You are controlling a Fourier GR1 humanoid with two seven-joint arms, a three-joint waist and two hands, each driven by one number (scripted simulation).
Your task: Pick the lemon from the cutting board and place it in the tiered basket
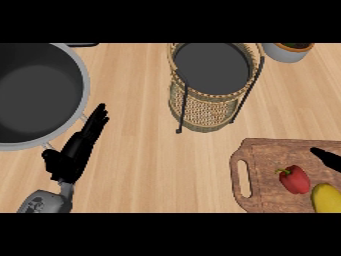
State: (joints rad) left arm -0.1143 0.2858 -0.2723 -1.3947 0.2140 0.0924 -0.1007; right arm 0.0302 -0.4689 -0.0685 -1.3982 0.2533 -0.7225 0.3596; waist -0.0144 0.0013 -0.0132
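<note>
The lemon [327,198] lies at the five o'clock corner of the cutting board [265,155], just beside a red pepper [295,179]. The right hand [335,162] hovers at the lemon's twelve o'clock, fingers straight, holding nothing. I'd say it should close from the side away from the pepper, then carry towards the basket [202,110] at eleven o'clock. The left hand [71,159] rests open by the pot [83,95].

Single head view; camera high above near side of counter [151,165], facing steeply down; close range, wooden top fills frame; left hand [73,157] enters from lower edge at left; right hand [339,164] mostly cut off by right edge; pot [25,95] cropped at upper left; tiered basket [202,112] top centre, seen from above; cutting board [269,150] clipped at lower right.
</note>
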